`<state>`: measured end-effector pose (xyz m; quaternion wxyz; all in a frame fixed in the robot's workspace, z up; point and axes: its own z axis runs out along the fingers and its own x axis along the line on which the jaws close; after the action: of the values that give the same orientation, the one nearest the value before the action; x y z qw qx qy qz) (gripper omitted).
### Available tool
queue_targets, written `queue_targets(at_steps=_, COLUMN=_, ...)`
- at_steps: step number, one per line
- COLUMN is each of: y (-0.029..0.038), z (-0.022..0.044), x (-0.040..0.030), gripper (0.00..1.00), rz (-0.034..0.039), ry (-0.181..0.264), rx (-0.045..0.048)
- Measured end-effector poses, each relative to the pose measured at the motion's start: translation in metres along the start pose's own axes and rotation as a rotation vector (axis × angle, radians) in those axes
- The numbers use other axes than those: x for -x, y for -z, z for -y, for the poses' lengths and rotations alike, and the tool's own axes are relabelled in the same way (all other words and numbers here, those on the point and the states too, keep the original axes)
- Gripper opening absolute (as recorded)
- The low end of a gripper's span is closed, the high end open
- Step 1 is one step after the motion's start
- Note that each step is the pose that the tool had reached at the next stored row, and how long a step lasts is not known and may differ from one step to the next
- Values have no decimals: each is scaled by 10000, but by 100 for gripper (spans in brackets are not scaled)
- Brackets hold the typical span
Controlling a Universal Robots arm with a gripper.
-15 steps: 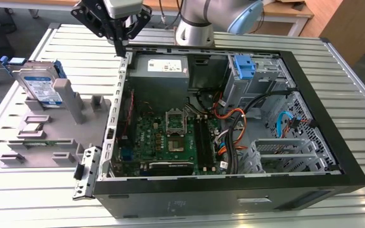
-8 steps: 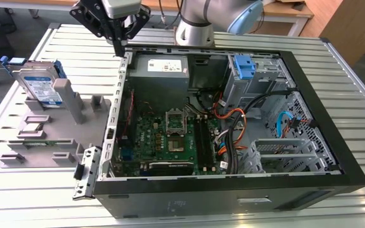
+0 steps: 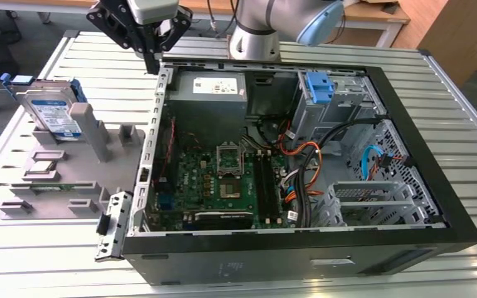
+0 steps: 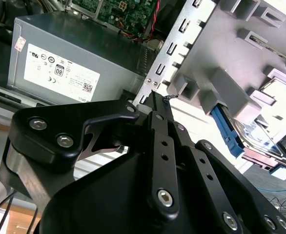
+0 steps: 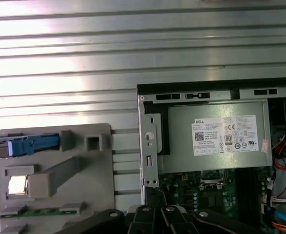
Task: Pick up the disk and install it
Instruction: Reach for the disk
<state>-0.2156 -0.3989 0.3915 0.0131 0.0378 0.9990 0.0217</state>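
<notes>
- The disk [image 3: 52,113] is seen in the exterior view standing on edge in a grey fixture [image 3: 72,180] on the slatted table [image 3: 40,261]. It lies at the exterior view's left, outside the open case [image 3: 305,248]. The gripper [image 3: 152,64] is held over the case's rear corner, apart from the disk. Its fingers are drawn together and nothing is gripped.
- In the second wrist view, the gripper [image 4: 157,97] is seen closed to a point and empty, its tip near the case's rear panel, beside the power supply [image 4: 70,63]. The disk [image 4: 262,136], edged in blue, is seen standing in the fixture [image 4: 221,48].
- In the first wrist view, the disk [image 5: 23,145] is seen edge-on in a slot of the fixture [image 5: 96,185], beside the case. The power supply [image 5: 216,136] is seated in the case's corner.
</notes>
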Motion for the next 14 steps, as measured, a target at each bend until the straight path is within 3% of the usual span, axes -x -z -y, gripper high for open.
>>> queue_targets(at_steps=14, y=1, z=2, x=-26, gripper=11, rz=-1, ry=-1, rx=0)
